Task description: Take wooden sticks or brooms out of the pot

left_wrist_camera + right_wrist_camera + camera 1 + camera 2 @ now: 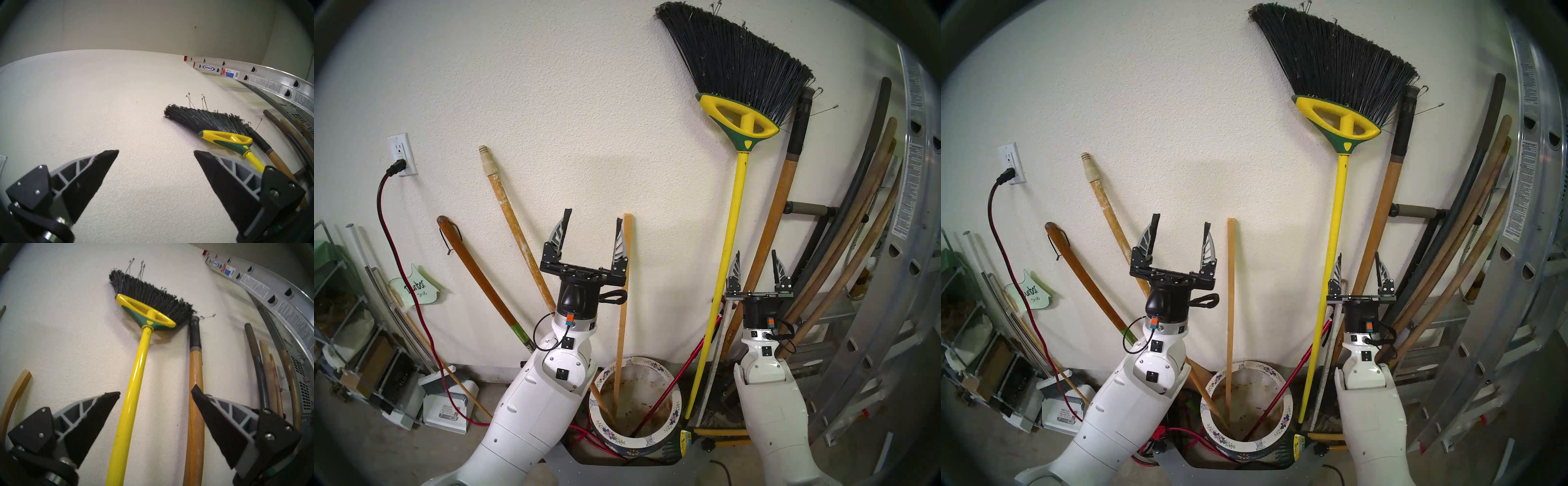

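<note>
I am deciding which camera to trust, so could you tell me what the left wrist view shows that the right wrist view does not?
Only the left wrist view shows the left gripper, open against bare wall. Only the right wrist view shows the right gripper, open, the broom's yellow pole between its fingers, and a thin flat stick. Both show the broom head and the ladder.

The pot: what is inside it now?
Inside the pot stand a thin flat wooden stick, a paint-flecked wooden pole and a red cane. The brown-stained bottom shows; the near wall hides the lowest ends. The broom stands outside.
</note>
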`<action>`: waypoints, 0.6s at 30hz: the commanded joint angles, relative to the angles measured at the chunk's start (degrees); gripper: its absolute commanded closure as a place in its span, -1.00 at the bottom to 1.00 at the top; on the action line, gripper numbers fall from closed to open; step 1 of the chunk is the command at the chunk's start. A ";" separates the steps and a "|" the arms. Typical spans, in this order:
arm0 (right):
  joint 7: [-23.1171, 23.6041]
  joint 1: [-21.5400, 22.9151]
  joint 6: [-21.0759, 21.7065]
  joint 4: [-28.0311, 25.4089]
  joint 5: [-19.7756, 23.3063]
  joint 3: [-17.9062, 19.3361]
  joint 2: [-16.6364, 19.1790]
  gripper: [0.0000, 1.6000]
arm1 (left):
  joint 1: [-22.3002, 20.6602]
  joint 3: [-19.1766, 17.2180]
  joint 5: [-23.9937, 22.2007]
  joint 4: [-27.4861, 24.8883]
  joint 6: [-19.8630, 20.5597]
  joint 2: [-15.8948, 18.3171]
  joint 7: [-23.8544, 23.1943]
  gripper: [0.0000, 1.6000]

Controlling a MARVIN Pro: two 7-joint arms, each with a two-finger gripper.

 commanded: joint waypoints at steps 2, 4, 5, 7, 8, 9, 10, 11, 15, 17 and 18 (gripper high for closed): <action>-0.56 -3.57 0.06 -7.43 1.94 2.46 2.13 -1.00 | 0.62 -3.03 1.12 -1.50 -0.14 1.40 1.23 -1.00; -0.69 -5.16 0.06 -11.60 2.63 3.47 2.46 -1.00 | 0.92 -3.89 1.76 -2.23 -0.14 1.78 1.63 -1.00; -0.78 -5.23 0.06 -11.23 2.87 3.88 2.72 -1.00 | 1.07 -4.25 2.02 -2.62 -0.14 1.95 1.80 -1.00; -0.94 -5.93 0.06 -12.84 3.35 4.65 3.04 -1.00 | 1.32 -5.10 2.54 -3.46 -0.14 2.31 2.17 -1.00; -1.03 -6.40 0.06 -13.97 3.63 5.02 3.19 -1.00 | 1.50 -5.53 2.80 -3.94 -0.14 2.49 2.37 -1.00; -1.11 -6.61 0.06 -14.49 3.86 5.38 3.35 -1.00 | 1.63 -6.03 3.05 -4.48 -0.14 2.69 2.58 -1.00; -1.18 -7.01 0.06 -15.56 4.08 5.71 3.45 -1.00 | 1.76 -6.50 3.32 -4.99 -0.14 2.89 2.78 -1.00; -1.25 -7.48 0.06 -16.45 4.37 6.08 3.58 -1.00 | 1.97 -7.02 3.64 -5.54 -0.14 3.09 2.99 -1.00; -1.43 -8.91 0.06 -18.93 5.13 6.94 3.84 -1.00 | 2.51 -8.82 4.54 -7.17 -0.14 3.82 3.62 -1.00; -1.53 -10.05 0.06 -20.67 5.72 7.50 4.00 -1.00 | 2.97 -10.25 5.12 -8.21 -0.14 4.37 4.07 -1.00; -1.65 -11.29 0.06 -23.48 6.27 8.02 4.03 -1.00 | 3.20 -11.98 5.78 -9.29 -0.14 5.00 4.53 -1.00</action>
